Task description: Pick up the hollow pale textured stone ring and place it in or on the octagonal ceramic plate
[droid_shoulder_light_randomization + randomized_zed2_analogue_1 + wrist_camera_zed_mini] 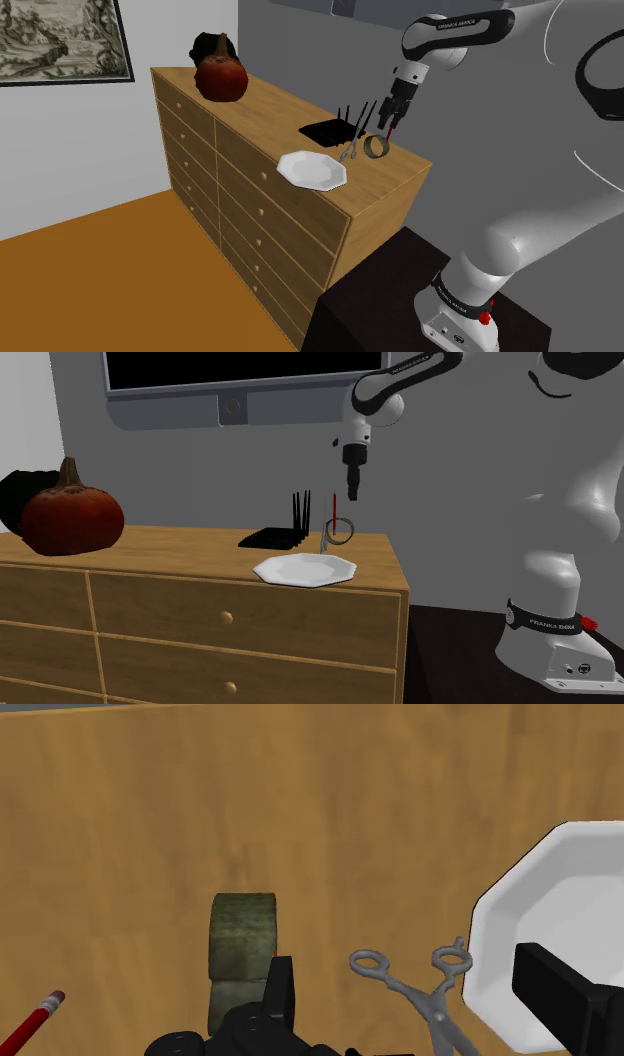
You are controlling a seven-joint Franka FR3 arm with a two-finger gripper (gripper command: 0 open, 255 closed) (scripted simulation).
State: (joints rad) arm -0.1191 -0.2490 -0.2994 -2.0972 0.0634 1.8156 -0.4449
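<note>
The ring [376, 146] is a pale olive-grey textured band standing on its edge near the dresser's far corner, also seen as ring [343, 529] and ring [243, 939]. The white octagonal plate [312, 168] lies flat just in front of it, plate [303, 568], plate [560, 904]. My gripper [388, 118] hangs open a short way above the ring, touching nothing, gripper [351, 487]. In the wrist view the gripper [406, 966] holds nothing; the ring sits just outside one finger [281, 989], while grey scissors [420, 989] lie under the gap.
A black router with antennas [333, 130] stands behind the plate, with a red pencil [333, 512] beside the ring. A dark red pumpkin [220, 77] sits at the wooden dresser's [260, 120] far end. A wall screen [230, 382] hangs above.
</note>
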